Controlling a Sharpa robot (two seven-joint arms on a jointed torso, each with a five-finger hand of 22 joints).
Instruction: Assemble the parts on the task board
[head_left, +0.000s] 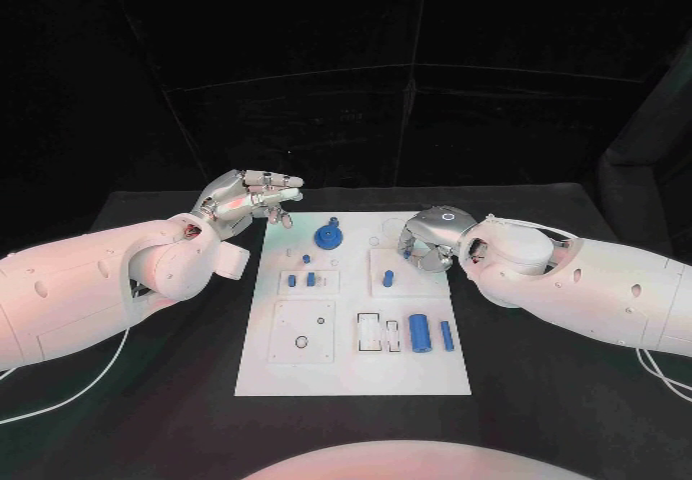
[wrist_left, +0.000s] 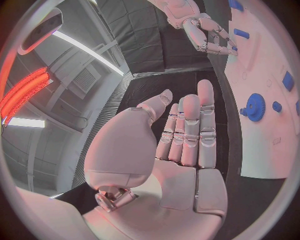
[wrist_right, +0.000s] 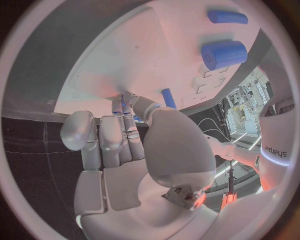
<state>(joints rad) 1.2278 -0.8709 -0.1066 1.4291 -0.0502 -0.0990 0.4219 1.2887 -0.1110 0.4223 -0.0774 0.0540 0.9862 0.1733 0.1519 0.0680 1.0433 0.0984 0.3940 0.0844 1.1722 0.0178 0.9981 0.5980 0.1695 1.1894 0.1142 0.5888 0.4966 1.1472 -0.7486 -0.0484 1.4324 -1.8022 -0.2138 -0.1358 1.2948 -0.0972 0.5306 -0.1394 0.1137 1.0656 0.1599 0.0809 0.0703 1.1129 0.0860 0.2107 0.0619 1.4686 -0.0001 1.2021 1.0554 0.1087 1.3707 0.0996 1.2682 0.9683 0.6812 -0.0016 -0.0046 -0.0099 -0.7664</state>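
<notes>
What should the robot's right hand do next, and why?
Probably close its fingers and lift. The right hand is down on the task board with its fingertips around a small blue peg, though a firm grip isn't clear. The left hand hovers open beside the board, holding nothing.

We are looking at a robotics lab or test cell: a black table (head_left: 577, 400) sits inside dark curtain walls (head_left: 433, 120), with a white task board (head_left: 353, 375) laid out as a bench test piece. From the left wrist view we see an industrial ceiling with a long strip light (wrist_left: 87, 50) and a glowing red light fixture (wrist_left: 25, 92). From the right wrist view we make out stands and cabling (wrist_right: 228, 175) and cluttered shelving (wrist_right: 247, 95) past the table's edge.
</notes>
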